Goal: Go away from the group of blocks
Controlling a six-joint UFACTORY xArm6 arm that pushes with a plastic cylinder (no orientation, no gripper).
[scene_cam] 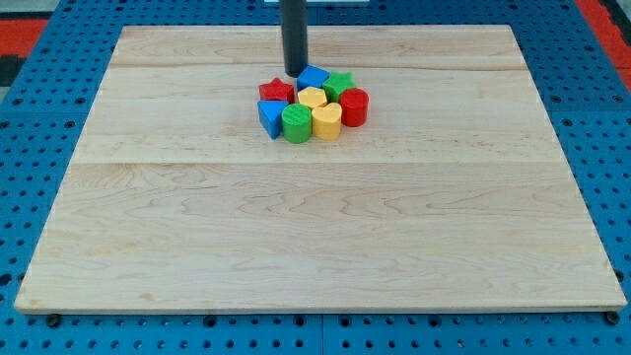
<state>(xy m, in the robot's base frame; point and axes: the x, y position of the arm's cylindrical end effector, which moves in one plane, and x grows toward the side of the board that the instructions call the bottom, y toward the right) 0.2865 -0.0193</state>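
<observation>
The desk (325, 247) fills the view's bottom: a pale wooden board, bare on its near half, lying on a blue pegboard (30, 197).

All blocks sit in one tight cluster near the view's top, slightly left of centre. Front row, left to right: blue triangular block (270, 117), green cylinder (297, 123), yellow heart-shaped block (326, 121), red cylinder (354, 106). These touch or nearly touch their neighbours. Behind them: red star-shaped block (276, 91) at the cluster's left, a second yellow block (313, 98) in the middle (shape unclear), green star-shaped block (338, 84) towards the right. At the back: a second blue block (314, 76), shape hard to tell.

The rod comes down from the view's top edge. My tip (295, 75) stands at the cluster's back edge, just left of the second blue block and just behind the red star-shaped block, apparently touching or just beside both; contact cannot be confirmed.

No pincer on this arm, only the rod, so there is no spread or pressed state to log
</observation>
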